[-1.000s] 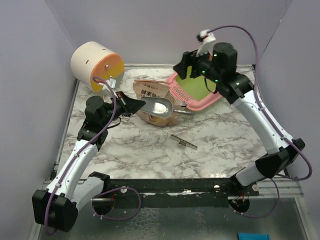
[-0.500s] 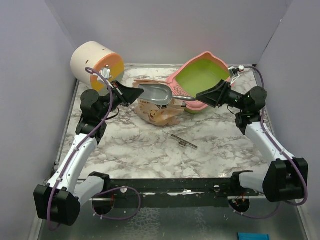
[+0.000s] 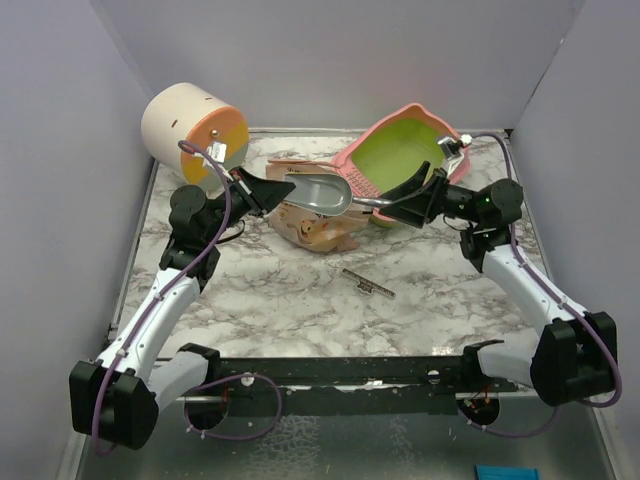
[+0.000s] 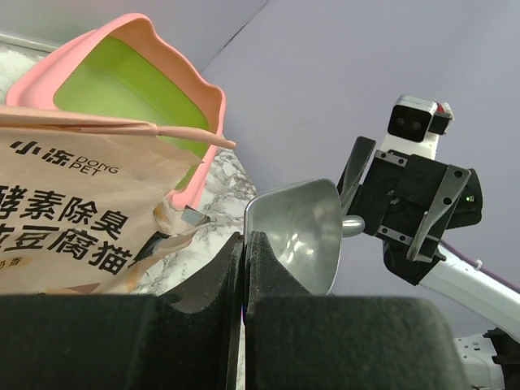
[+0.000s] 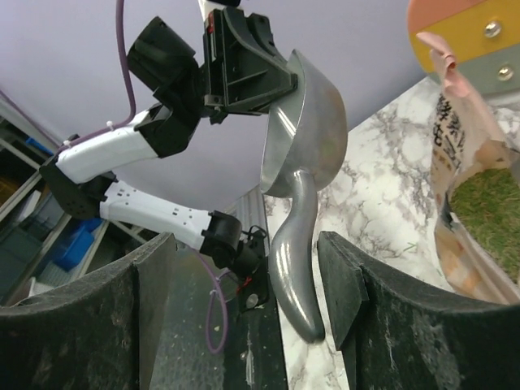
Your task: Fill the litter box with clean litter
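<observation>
The litter box [image 3: 395,155] is pink outside, bright green inside. The scoop [image 3: 320,193] is shiny silver. The bag [image 3: 312,230] is peach with dark letters. The table [image 3: 300,300] is white with grey swirls. The cylinder [image 3: 185,120] is cream and orange.

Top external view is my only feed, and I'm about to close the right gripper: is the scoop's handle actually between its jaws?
Observer: Yes; in the right wrist view the handle of the scoop lies between the open jaws of the right gripper.
Operator: Where does the left gripper hold it?
Observer: Its shut jaws pinch the rim of the bowl.
Operator: Is the bag empty?
Observer: No; green litter shows in its open mouth.
</observation>
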`<act>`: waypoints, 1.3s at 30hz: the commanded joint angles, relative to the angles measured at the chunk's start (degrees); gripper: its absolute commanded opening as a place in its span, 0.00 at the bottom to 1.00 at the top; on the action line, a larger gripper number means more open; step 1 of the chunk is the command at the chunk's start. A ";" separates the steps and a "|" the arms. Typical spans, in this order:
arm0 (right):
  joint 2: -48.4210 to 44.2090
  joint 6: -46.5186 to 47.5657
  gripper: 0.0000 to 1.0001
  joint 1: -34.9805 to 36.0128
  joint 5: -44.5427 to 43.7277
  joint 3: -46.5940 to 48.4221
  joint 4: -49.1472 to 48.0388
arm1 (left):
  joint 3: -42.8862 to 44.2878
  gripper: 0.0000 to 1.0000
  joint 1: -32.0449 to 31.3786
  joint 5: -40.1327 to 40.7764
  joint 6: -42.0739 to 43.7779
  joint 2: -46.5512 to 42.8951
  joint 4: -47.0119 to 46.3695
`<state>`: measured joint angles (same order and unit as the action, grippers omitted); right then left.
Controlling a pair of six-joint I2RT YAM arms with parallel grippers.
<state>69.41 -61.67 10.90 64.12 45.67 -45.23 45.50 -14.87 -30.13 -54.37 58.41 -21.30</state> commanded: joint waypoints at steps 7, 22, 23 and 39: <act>5.77 4.50 0.66 5.77 -3.13 3.81 1.03 | 1.01 0.00 -0.69 1.77 -1.27 0.58 -4.62; 5.83 10.28 0.43 8.17 -10.31 5.09 10.32 | -0.56 0.00 -1.59 4.52 -2.07 0.43 -5.39; 5.80 10.33 0.40 8.37 -10.86 5.05 10.47 | -0.86 0.00 -1.74 4.81 -2.34 0.28 -5.54; 4.41 10.85 0.47 9.40 -18.90 4.21 13.01 | -5.77 0.00 -3.91 7.92 -3.87 -2.22 -6.79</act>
<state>75.09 -51.70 19.77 48.29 48.99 -32.58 40.75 -18.04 -22.98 -56.95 58.67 -24.36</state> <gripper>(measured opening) 0.476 0.029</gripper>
